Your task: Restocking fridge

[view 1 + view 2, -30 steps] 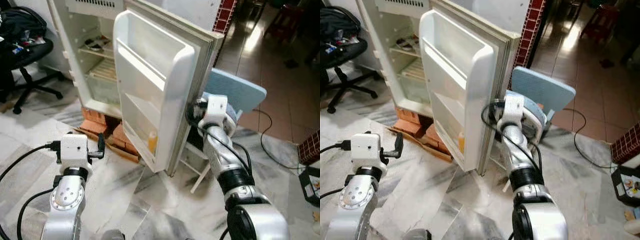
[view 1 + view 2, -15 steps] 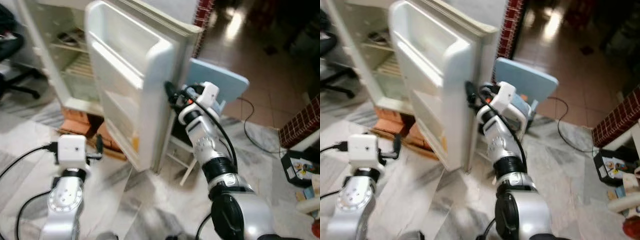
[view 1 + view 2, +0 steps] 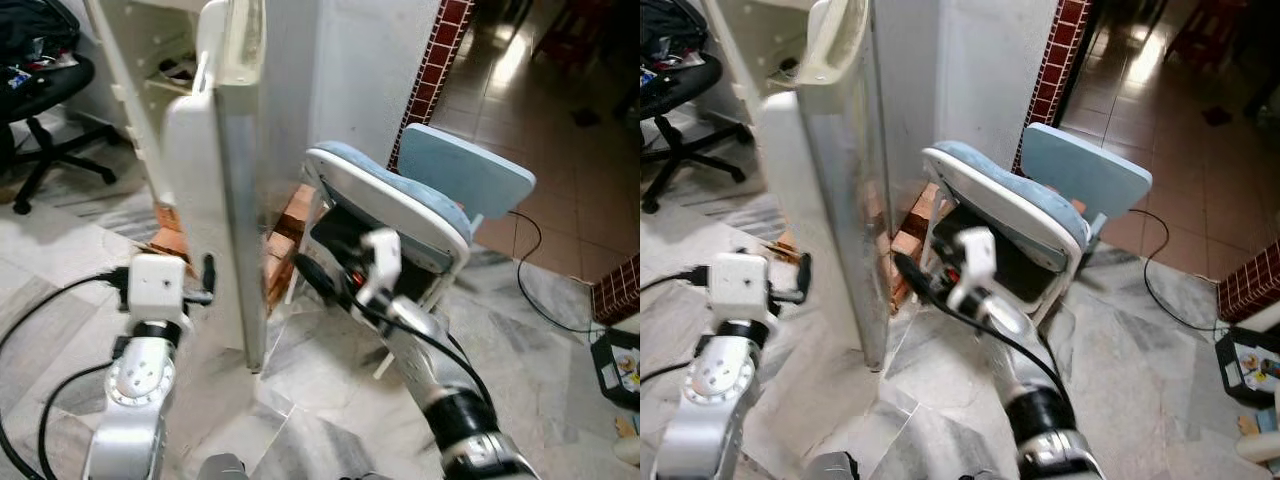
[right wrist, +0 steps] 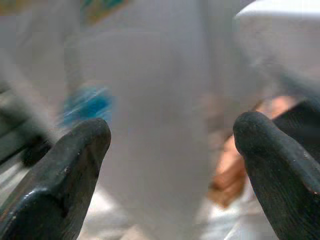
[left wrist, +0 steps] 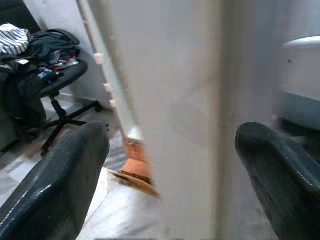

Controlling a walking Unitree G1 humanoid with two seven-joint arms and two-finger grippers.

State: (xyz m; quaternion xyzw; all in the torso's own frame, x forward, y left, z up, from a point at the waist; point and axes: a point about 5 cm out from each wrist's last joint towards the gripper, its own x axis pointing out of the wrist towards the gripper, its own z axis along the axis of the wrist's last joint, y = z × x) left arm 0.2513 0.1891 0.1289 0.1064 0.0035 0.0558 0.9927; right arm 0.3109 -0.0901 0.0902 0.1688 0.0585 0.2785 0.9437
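Fridge door (image 3: 215,190) seen edge-on, swung well out from the fridge body (image 3: 135,60), lower corner just above the marble floor (image 3: 310,370). Left gripper (image 5: 165,165) spread wide, fingers (image 5: 65,175) either side of the door edge, not clamped on it. Right gripper (image 4: 170,165) also released, fingers (image 4: 65,170) parted, low beside the door's outer face, in front of a light blue chair (image 3: 420,195) standing upright. Bricks (image 3: 285,225) under the fridge. Narrow gap between door and chair. Open floor nearer the robot. Office chair (image 3: 45,110) off to the left, well apart.
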